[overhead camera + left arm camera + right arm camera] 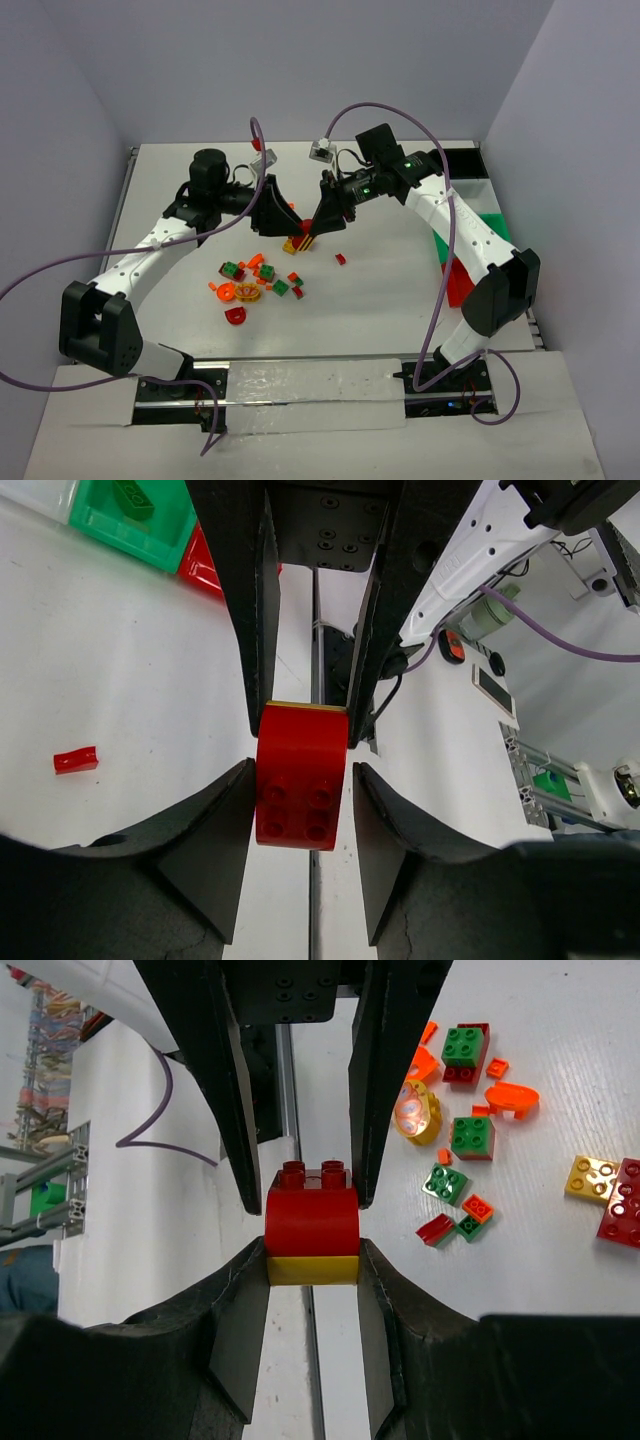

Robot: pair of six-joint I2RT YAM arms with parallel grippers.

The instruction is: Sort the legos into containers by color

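A red rounded brick (pixel 303 226) on a thin yellow plate (pixel 312 1270) hangs above the table between both grippers. My right gripper (pixel 312 1255) is shut on the stack at the yellow plate and the red brick's base (pixel 312 1220). My left gripper (pixel 302 778) stands around the red brick's studded end (pixel 298 785). Its left finger touches the brick and a thin gap shows at the other. The two grippers meet tip to tip, left (pixel 292 222) and right (pixel 312 232). The green bin (pixel 490 228) and red bin (pixel 458 282) lie at the far right.
Loose legos (pixel 255 282) in red, green, orange and yellow lie scattered left of centre. A yellow and red pair (pixel 294 245) and a small red bit (pixel 341 259) lie under the grippers. The green bin (pixel 100 525) holds a green brick (pixel 135 498).
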